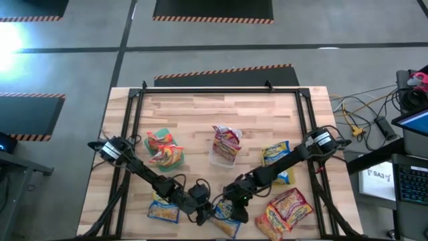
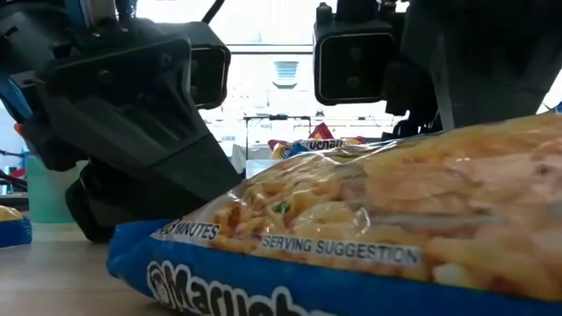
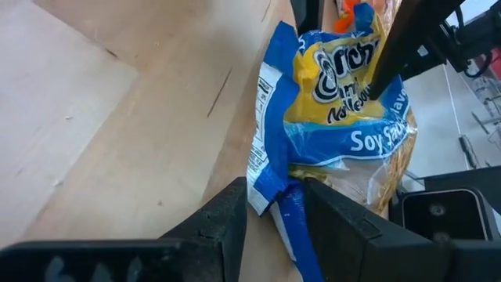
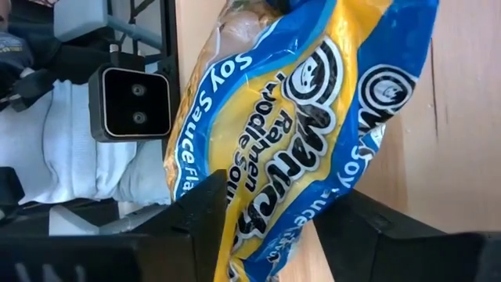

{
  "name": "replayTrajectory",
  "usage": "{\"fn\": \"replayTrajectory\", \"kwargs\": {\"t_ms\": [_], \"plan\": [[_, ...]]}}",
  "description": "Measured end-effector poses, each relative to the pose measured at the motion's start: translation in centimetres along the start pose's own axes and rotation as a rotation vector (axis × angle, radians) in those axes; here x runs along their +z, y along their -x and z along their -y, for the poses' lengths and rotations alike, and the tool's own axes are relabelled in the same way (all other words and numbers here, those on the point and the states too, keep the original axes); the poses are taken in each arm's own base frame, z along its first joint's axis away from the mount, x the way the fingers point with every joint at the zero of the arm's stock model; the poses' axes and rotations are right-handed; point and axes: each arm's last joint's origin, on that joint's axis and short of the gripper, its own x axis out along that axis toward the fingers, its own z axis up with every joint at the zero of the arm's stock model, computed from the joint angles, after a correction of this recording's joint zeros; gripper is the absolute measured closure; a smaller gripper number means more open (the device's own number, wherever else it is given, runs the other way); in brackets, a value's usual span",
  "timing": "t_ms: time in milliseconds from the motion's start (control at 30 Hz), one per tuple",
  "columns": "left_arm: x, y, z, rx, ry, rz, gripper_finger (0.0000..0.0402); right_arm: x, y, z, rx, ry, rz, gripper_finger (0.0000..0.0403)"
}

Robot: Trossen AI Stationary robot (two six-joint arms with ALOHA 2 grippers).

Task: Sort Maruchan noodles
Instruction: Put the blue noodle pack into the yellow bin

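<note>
Left hand [image 3: 270, 211]: low at the near edge of the surface [image 1: 194, 114], near its middle. Its fingers [image 3: 223, 223] straddle the blue end flap of a blue-yellow soy sauce packet [image 3: 337, 117].

Right hand [image 4: 266, 227]: directly opposite the left, at the same near edge. Its fingers [image 4: 200, 215] straddle the other end of the same packet [image 4: 297, 117] and are closing on it. In the high view both hands, left [image 1: 202, 209] and right [image 1: 235, 201], converge on this packet [image 1: 226, 219], which lies at the near edge. In the low view the packet [image 2: 351, 237] fills the foreground.

Other packets: a blue-yellow one [image 1: 162, 209] just beside the left arm near the near-left corner; red-pink ones [image 1: 287, 211] toward the near-right corner; a blue-yellow one [image 1: 277, 157] under the right arm. A green bin [image 1: 164, 148] on the left and a clear bin [image 1: 225, 144] at the middle each hold packets.
</note>
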Motion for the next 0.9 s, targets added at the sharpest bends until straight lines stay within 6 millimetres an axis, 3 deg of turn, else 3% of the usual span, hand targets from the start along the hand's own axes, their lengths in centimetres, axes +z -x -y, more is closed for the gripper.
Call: {"fn": "replayTrajectory", "kwargs": {"t_ms": [500, 900], "plan": [[0.1, 0.0, -0.1, 0.007, -0.019, 0.015, 0.0295, -0.1, -0.1, -0.2, 0.019, 0.023, -0.017, 0.0327], [2.4, 1.2, 0.8, -0.052, -0.106, 0.014, 0.0295, -0.5, 0.1, -0.4, 0.100, 0.013, -0.119, 0.0392]]}}
